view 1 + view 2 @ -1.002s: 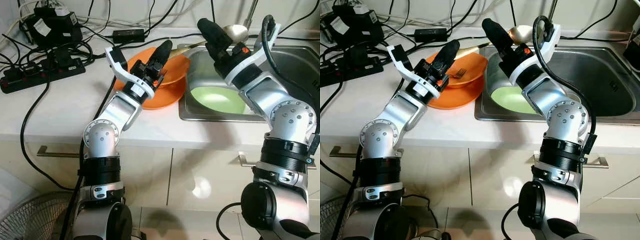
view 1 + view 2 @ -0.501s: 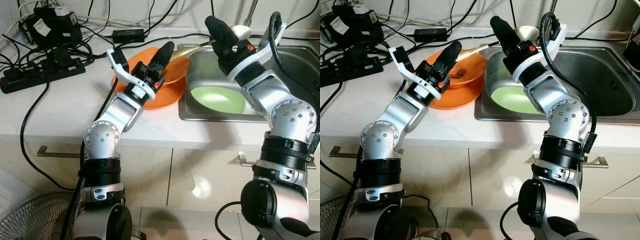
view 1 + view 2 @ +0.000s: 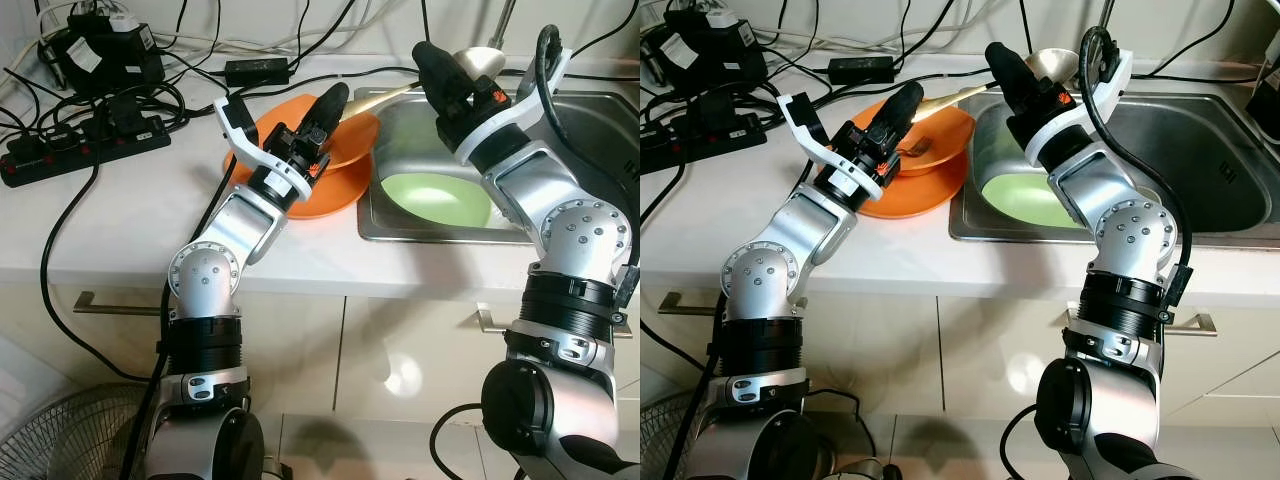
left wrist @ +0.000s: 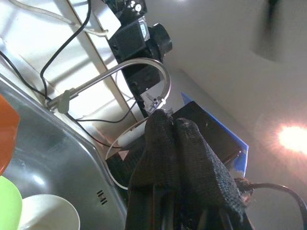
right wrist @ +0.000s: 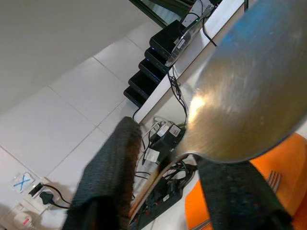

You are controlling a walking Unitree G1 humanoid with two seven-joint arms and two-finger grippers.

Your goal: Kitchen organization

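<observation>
A ladle [image 3: 470,64] is between the right gripper's [image 3: 440,70] open jaws above the sink [image 3: 590,120]. The left gripper [image 3: 325,110], jaws clenched on the ladle's handle, is held over orange plates [image 3: 340,185] on the surface [image 3: 120,210]. A fork [image 3: 920,146] and green plate [image 3: 435,198] are seemingly left unsorted.

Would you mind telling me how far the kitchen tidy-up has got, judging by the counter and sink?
Done: a green plate lies in the sink.

In hand: the right tool has its open jaws around a metal ladle above the sink's far edge. The left tool, shut on the ladle's handle, hovers over the orange bowl.

Left: that bowl, with a fork inside, sits on an orange plate on the counter.
</observation>
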